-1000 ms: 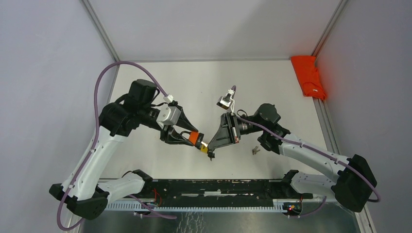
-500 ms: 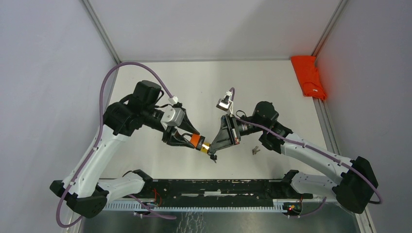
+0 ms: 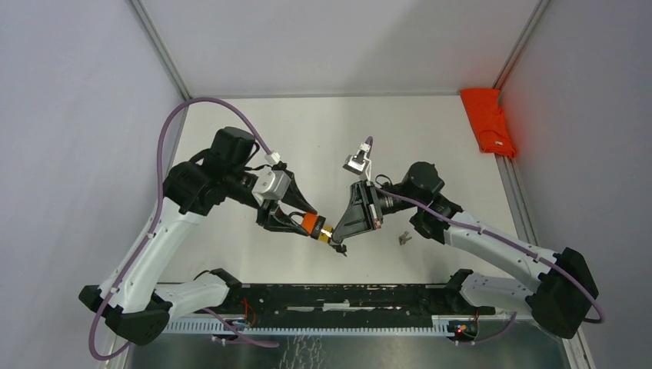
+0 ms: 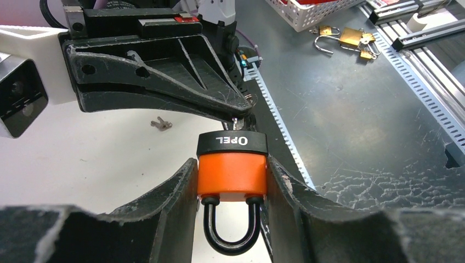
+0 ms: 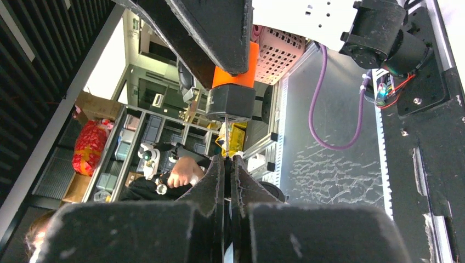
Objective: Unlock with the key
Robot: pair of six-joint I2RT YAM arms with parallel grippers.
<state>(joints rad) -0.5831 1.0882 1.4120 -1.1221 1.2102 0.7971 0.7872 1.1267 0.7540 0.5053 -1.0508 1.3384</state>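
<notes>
Left gripper (image 3: 304, 221) is clamped on the padlock (image 4: 232, 170), one finger pressed flat against each side of the orange body. The lock is held off the white table (image 3: 323, 131), at the near middle of the work area between the two arms. Its black end cap, which carries white lettering, faces the right arm. The shackle (image 4: 230, 233) points back toward the left wrist, and both of its legs run into the orange body. Whether it is latched cannot be told from here. Right gripper (image 5: 227, 163) is closed tight, its two fingers pressed together on the key (image 5: 226, 137). Only the thin metal blade shows, running straight from the fingertips into the underside of the black cap. The head of the key is hidden between the fingers. The two grippers meet nearly tip to tip, the right one about level, reaching toward the lock from the right. The pictures do not show how far the blade sits in the keyway, nor whether it has been turned. A second small key (image 4: 160, 124) lies loose on the table just beside the right arm, well apart from the lock. A folded red cloth (image 3: 489, 121) lies at the far right corner, against the frame rail.
</notes>
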